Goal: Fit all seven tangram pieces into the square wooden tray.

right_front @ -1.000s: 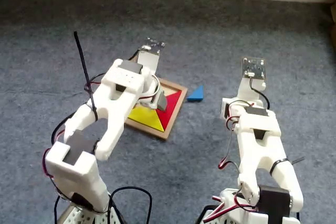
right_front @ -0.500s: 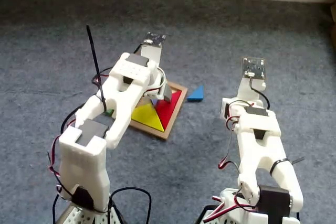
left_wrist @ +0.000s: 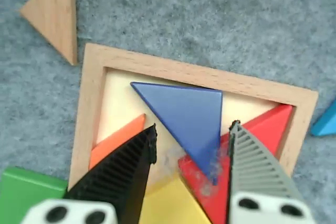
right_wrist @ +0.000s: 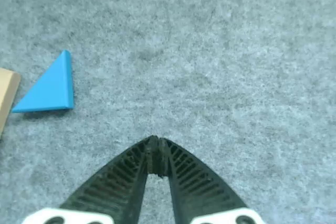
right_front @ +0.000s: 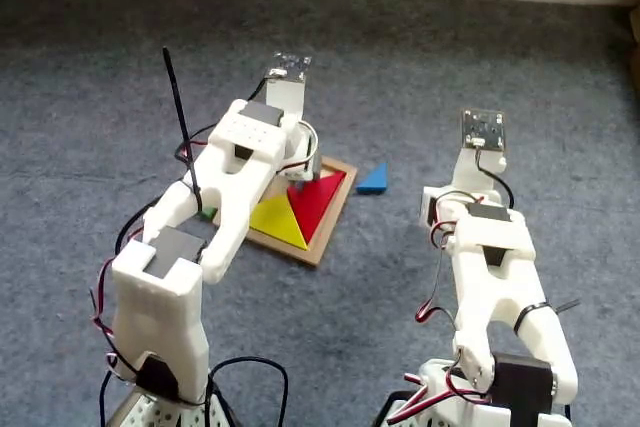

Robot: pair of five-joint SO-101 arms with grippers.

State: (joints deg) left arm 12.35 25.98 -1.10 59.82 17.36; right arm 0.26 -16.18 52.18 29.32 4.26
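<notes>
Left gripper [left_wrist: 192,127] fingers released, astride the dark blue triangle [left_wrist: 186,111] in the tray [left_wrist: 89,103]. Right gripper [right_wrist: 156,157] fingers clenched, empty. The piece is probably light, rigid and slick: grip 2 opposite edges.

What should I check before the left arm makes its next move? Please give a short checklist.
1. Left gripper open and holding nothing: ok.
2. Blue triangle flat in the tray: cannot tell; its tip seems to overlap the red piece.
3. All seven pieces in the tray: not ok; the wooden triangle, green piece and light blue triangle lie on the carpet.
4. Right gripper away from the tray: ok; it is shut, over bare carpet.
5. Bare tray floor left for more pieces: ok.
</notes>
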